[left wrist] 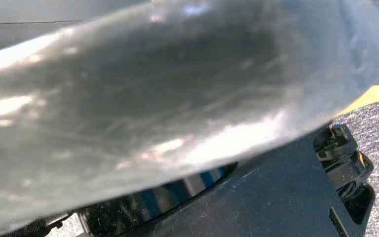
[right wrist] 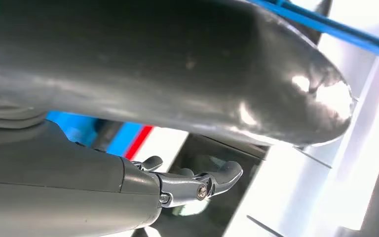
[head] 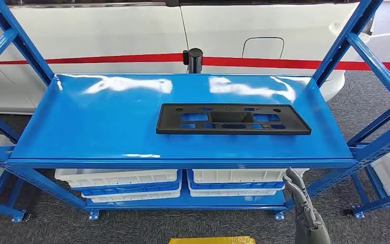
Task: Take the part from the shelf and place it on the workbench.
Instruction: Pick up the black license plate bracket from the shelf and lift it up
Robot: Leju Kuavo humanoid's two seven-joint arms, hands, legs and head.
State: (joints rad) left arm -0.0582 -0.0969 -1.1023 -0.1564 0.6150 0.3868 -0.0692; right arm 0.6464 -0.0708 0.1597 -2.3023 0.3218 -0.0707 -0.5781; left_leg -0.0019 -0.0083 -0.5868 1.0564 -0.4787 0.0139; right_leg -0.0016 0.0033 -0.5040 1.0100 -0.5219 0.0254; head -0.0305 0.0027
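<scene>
Head view: part (head: 232,119) beyond right hand (head: 304,213)

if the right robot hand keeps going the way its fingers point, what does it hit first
Probably the front edge of the blue shelf, just above the fingertips of the right robot hand. Depth is unclear, so it could pass in front and reach the black part.

Your right hand (head: 304,208) sits low, in front of shelf (head: 101,127) front edge, fingers apart, holding nothing. Top deck bare around black part (head: 232,119) — open from above. Blue uprights (head: 343,43) flank both ends — white bins (head: 117,179) fill tier beneath.
</scene>
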